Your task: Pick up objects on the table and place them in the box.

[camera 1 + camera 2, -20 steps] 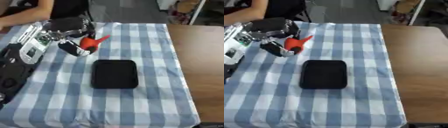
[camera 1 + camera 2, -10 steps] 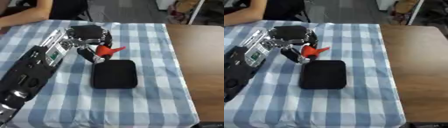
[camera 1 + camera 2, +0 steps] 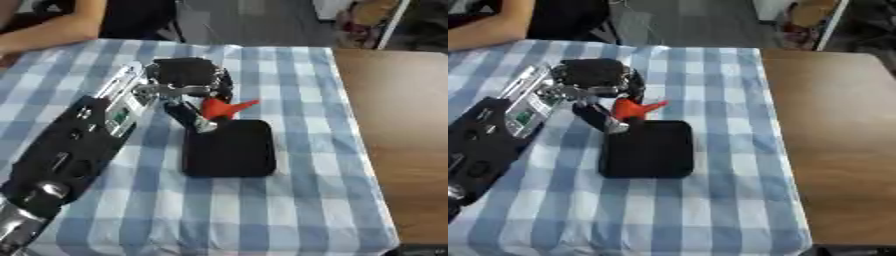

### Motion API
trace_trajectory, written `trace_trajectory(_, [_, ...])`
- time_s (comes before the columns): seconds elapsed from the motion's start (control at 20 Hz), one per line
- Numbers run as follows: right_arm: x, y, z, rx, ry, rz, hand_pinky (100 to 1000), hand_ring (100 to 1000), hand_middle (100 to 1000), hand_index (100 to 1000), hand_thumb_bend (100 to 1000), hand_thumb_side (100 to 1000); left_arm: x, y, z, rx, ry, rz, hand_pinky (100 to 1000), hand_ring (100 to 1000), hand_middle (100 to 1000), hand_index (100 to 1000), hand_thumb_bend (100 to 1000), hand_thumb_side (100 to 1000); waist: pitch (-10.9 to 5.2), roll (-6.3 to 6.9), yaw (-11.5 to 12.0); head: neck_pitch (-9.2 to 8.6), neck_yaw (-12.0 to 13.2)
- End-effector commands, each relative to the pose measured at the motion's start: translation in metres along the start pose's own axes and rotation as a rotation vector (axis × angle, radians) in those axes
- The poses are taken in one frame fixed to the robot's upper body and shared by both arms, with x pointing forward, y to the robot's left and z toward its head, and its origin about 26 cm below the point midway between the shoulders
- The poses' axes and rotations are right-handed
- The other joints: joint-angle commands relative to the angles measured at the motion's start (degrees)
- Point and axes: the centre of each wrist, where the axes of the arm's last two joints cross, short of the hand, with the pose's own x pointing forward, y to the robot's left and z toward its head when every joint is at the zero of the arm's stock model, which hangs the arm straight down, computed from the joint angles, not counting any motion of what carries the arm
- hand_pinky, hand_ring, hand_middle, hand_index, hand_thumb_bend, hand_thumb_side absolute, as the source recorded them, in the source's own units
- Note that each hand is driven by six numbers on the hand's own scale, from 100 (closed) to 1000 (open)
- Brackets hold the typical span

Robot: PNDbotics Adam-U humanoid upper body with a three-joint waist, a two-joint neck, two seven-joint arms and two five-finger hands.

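My left hand (image 3: 185,85) reaches in from the lower left over the checked cloth, fingers curled around a small red object (image 3: 225,107) with a pointed tip sticking out to the right. The hand hangs just above the far left corner of the black box (image 3: 229,148), a shallow dark tray lying flat in the middle of the table. The part of the red object inside the hand is hidden. My right hand shows in neither view.
A blue-and-white checked cloth (image 3: 297,200) covers the table, with bare brown wood (image 3: 394,115) to its right. A person's arm (image 3: 52,32) rests at the far left edge, apart from the box.
My left hand has carried the red object right and toward me, from the far left of the cloth to the box's far left corner. The box has stayed put.
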Motion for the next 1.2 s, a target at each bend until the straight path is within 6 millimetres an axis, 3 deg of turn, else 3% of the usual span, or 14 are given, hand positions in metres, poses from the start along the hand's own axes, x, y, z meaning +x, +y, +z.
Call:
trace_trajectory(0.05, [0.004, -0.003, -0.008, 0.01, -0.032, 0.008, 584, 781, 824, 870, 100, 403, -0.001, 0.007, -0.004, -0.017, -0.02, -0.035, 100, 142, 345, 443, 100, 280, -0.43, -0.12, -0.2, 0.01, 0.7])
trace_trajectory(0.45, [0.004, -0.003, -0.008, 0.008, -0.034, 0.004, 583, 781, 824, 871, 100, 406, -0.004, -0.008, -0.009, -0.051, -0.029, -0.06, 100, 159, 358, 463, 100, 248, -0.3, -0.27, -0.5, 0.01, 1.1])
trace_trajectory(0.6, [0.004, -0.003, -0.008, 0.009, -0.034, 0.004, 583, 781, 824, 870, 100, 405, -0.003, -0.01, -0.009, -0.07, -0.042, -0.078, 100, 278, 420, 522, 100, 197, -0.3, -0.26, -0.4, 0.01, 1.1])
trace_trajectory(0.65, [0.004, -0.003, -0.008, 0.008, -0.033, 0.004, 583, 781, 824, 870, 100, 405, -0.003, -0.011, -0.009, -0.077, -0.049, -0.086, 202, 330, 451, 550, 100, 186, -0.31, -0.25, -0.4, 0.01, 1.1])
trace_trajectory(0.7, [0.004, -0.003, -0.008, 0.008, -0.033, 0.004, 583, 781, 824, 871, 100, 405, -0.003, -0.011, -0.009, -0.083, -0.054, -0.092, 374, 414, 504, 602, 100, 175, -0.32, -0.25, -0.4, 0.01, 1.0])
trace_trajectory(0.8, [0.004, -0.003, -0.008, 0.008, -0.032, 0.004, 584, 781, 824, 871, 100, 405, -0.002, -0.01, -0.008, -0.099, -0.067, -0.106, 491, 514, 579, 652, 139, 211, -0.36, -0.23, -0.4, 0.01, 1.0])
trace_trajectory(0.95, [0.004, -0.003, -0.008, 0.007, -0.032, 0.004, 584, 781, 824, 871, 100, 404, -0.002, -0.009, -0.007, -0.107, -0.078, -0.116, 579, 614, 659, 715, 214, 325, -0.39, -0.23, -0.3, 0.01, 0.9])
trace_trajectory(1.2, [0.004, -0.003, -0.008, 0.007, -0.032, 0.005, 584, 781, 824, 871, 100, 405, -0.002, -0.013, -0.005, -0.141, -0.083, -0.135, 646, 685, 705, 741, 255, 381, -0.39, -0.21, -0.3, 0.01, 0.9])
